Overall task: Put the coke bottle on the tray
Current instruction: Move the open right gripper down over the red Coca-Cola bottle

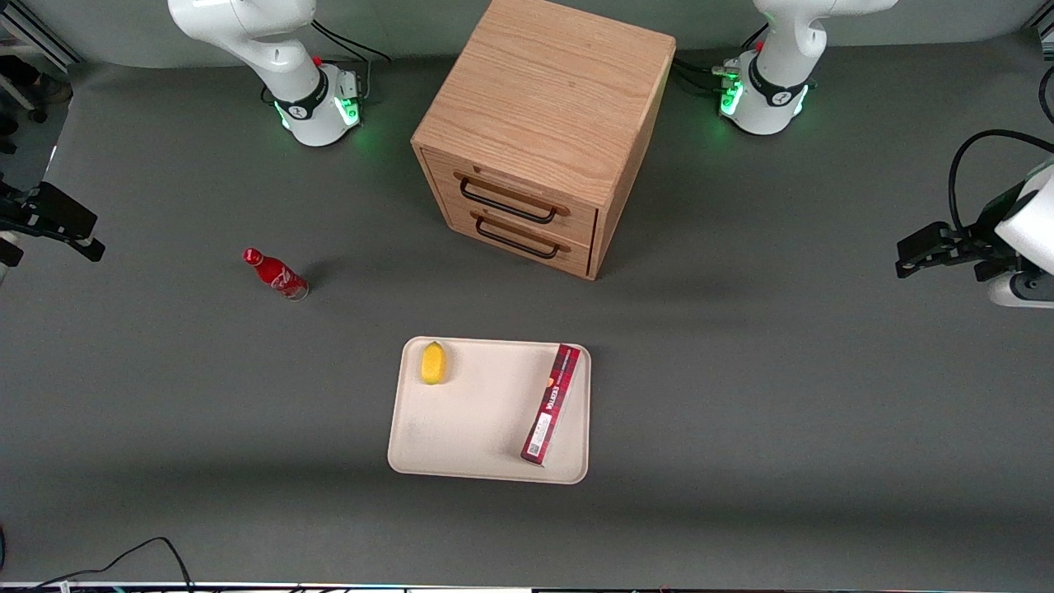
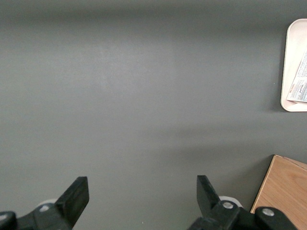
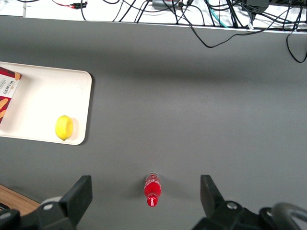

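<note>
On the desk (image 1: pixel 741 371), the coke bottle (image 1: pixel 276 273) stands upright, well apart from the tray (image 1: pixel 473 420) and toward my end. My gripper (image 3: pixel 146 203) hangs open high above the bottle. I judge that an off-centre descent could tip the narrow bottle, and the lemon (image 1: pixel 433 363) and box (image 1: pixel 550 403) limit placement space.

R arm claw (image 3: pixel 144 201) raised, fingers wide apart, seemingly holding nothing
</note>
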